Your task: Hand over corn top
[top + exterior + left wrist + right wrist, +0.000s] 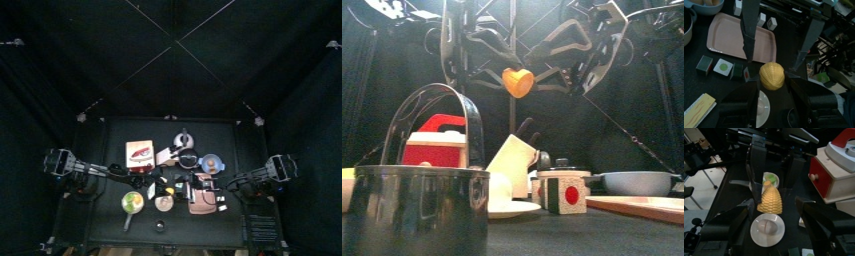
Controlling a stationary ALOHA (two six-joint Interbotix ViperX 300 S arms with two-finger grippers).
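Note:
The corn top [517,82], a yellow kernelled cone, hangs in mid-air above the table's middle, between the two arms. In the left wrist view the corn [771,75] sits between my left gripper's [771,84] jaws, which are shut on it. In the right wrist view the corn [769,198] shows a tan tip at the end that my left gripper's fingers [759,163] hold. My right gripper [772,210] is open, its jaws standing wide to either side of the corn. Its long fingers [751,45] straddle the corn without touching it.
A metal pot with a bail handle [416,210] stands nearest the front camera. Behind it stand a red-and-white toy box [436,140], a white plate [767,228], a small block with a red dot [563,192] and a bowl [636,182]. A pink tray [741,35] lies below the grippers.

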